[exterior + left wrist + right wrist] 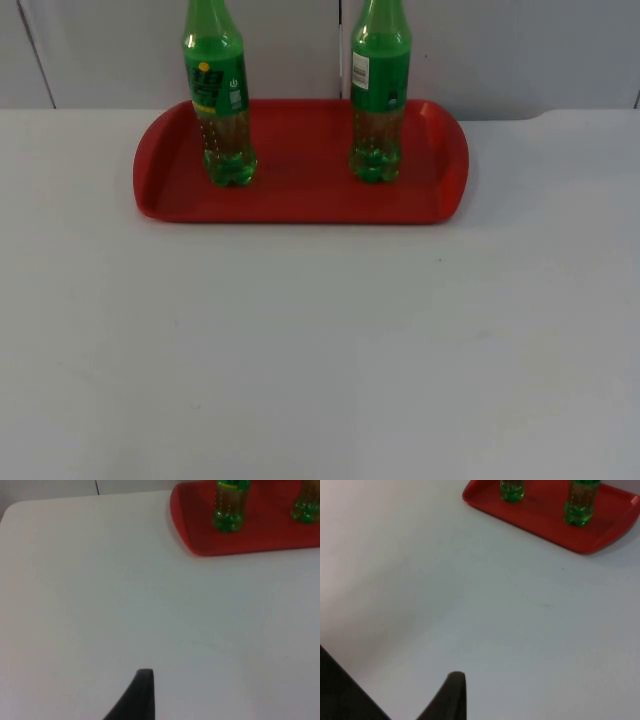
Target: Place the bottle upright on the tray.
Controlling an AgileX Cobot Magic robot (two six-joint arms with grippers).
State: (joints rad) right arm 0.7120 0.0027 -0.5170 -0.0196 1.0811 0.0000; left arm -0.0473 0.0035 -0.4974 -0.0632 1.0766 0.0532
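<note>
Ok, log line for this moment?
bottles: left and right upright on tray | grippers: away from tray, above bare table | task: looks done

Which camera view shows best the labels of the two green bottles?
The top view: both bottles show their labels above the red tray. Both wrist views show mainly the bottles' lower parts.

White table (pixel 320 350) carries a red tray (pixel 300 205).

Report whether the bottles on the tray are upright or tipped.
Upright. Both green bottles stand on their bases on the red tray, necks pointing up.
</note>
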